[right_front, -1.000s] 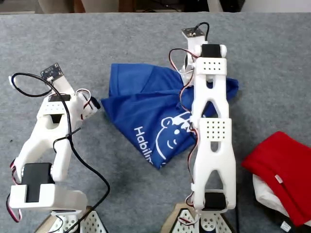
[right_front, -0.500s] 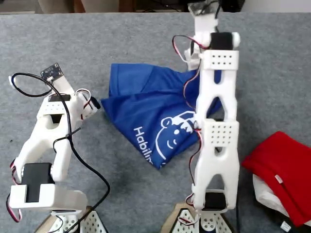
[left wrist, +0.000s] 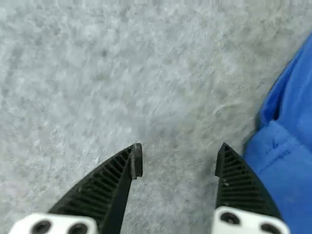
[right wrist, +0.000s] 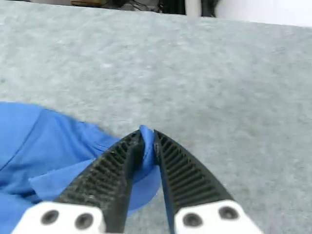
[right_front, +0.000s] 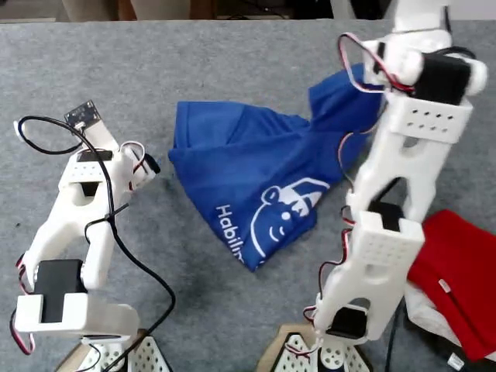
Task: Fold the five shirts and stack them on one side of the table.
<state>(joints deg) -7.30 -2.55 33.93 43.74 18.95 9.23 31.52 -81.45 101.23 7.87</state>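
A blue shirt with a white bear print lies crumpled mid-table. Its right corner is lifted off the table toward the far right. My right gripper is shut on that blue fabric, which shows pinched between the black fingers. The right arm leans up and to the right above the shirt's edge. My left gripper is open over bare grey cloth, just left of the shirt's near edge, holding nothing. The left arm stands at the table's left.
A folded red shirt lies on a white one at the near right edge. The table is covered in grey felt, bare at the far left and front middle. A black cable loops along the left arm.
The right arm has swung up and to the right, pulling the blue shirt's right corner off the table and stretching the cloth that way. The left arm has not moved.
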